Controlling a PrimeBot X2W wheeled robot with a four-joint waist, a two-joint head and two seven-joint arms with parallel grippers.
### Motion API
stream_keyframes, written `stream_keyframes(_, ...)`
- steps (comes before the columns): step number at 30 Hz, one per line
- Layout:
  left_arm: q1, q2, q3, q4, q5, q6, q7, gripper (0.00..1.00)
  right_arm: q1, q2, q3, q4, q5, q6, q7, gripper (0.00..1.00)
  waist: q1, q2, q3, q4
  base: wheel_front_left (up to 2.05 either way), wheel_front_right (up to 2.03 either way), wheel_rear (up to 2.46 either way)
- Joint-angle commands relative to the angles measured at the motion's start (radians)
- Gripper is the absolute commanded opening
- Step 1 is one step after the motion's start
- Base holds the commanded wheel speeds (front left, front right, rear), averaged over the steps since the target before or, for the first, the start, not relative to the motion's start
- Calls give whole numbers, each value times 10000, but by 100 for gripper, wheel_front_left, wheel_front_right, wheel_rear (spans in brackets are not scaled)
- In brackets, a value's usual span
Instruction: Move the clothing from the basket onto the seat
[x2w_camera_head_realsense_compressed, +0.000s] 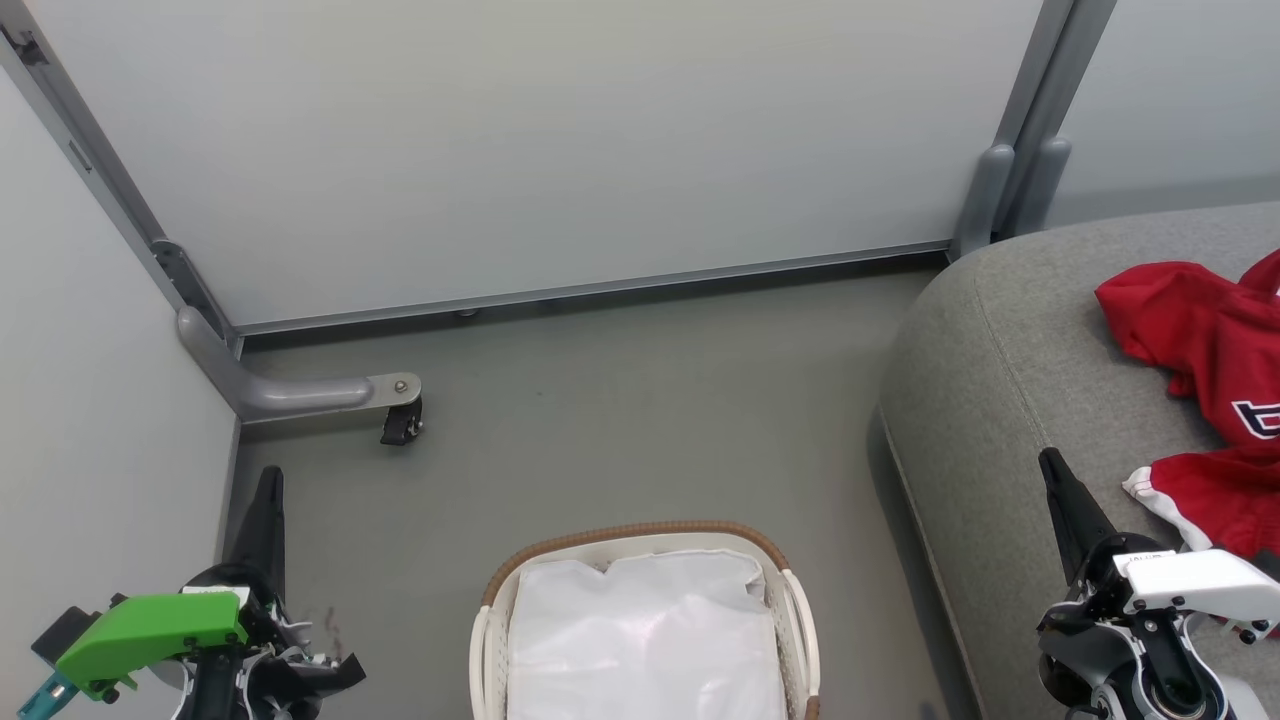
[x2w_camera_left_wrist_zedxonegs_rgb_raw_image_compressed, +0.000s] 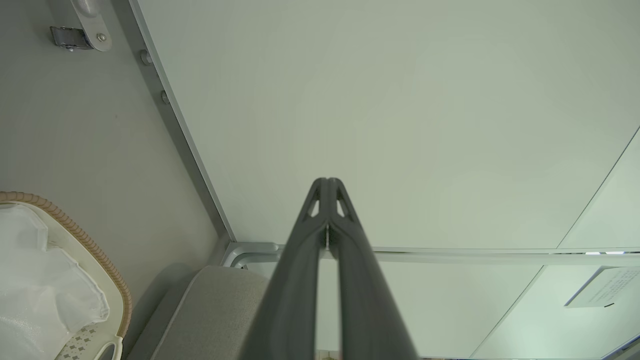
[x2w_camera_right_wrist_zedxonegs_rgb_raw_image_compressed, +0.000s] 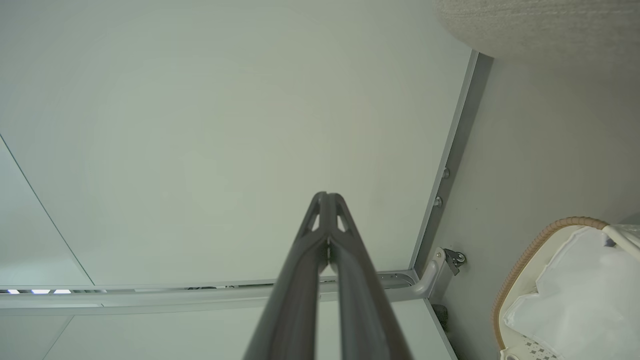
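Note:
Red clothing (x2w_camera_head_realsense_compressed: 1215, 385) with white trim lies spread on the grey seat (x2w_camera_head_realsense_compressed: 1010, 380) at the right of the head view. The basket (x2w_camera_head_realsense_compressed: 645, 625) stands on the floor at bottom centre, brown rim up, with just its white liner showing inside. It also appears at the lower left of the left wrist view as the basket (x2w_camera_left_wrist_zedxonegs_rgb_raw_image_compressed: 95, 250) and at the lower right of the right wrist view as the basket (x2w_camera_right_wrist_zedxonegs_rgb_raw_image_compressed: 530, 255). My left gripper (x2w_camera_head_realsense_compressed: 268, 480) is shut and empty, left of the basket. My right gripper (x2w_camera_head_realsense_compressed: 1052, 465) is shut and empty, over the seat's front edge beside the clothing.
Pale partition panels (x2w_camera_head_realsense_compressed: 560, 150) close off the back and left. A grey foot with a black caster (x2w_camera_head_realsense_compressed: 400, 425) juts onto the floor at the left corner. A grey post (x2w_camera_head_realsense_compressed: 985, 200) stands behind the seat. Bare grey floor (x2w_camera_head_realsense_compressed: 640, 400) lies between basket and panels.

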Motion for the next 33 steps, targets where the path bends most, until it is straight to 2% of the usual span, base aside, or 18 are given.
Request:
stream_keyframes(1,-111,69,19,-13,-30,-61,31,0,-73,-63,-21,-25,37,-3,9,0,0,0,0,0,0,0,0)
stream_keyframes(33,-112,70,19,-13,-29,-61,31,0,-74,-63,-21,-25,37,-3,9,0,0,0,0,0,0,0,0)
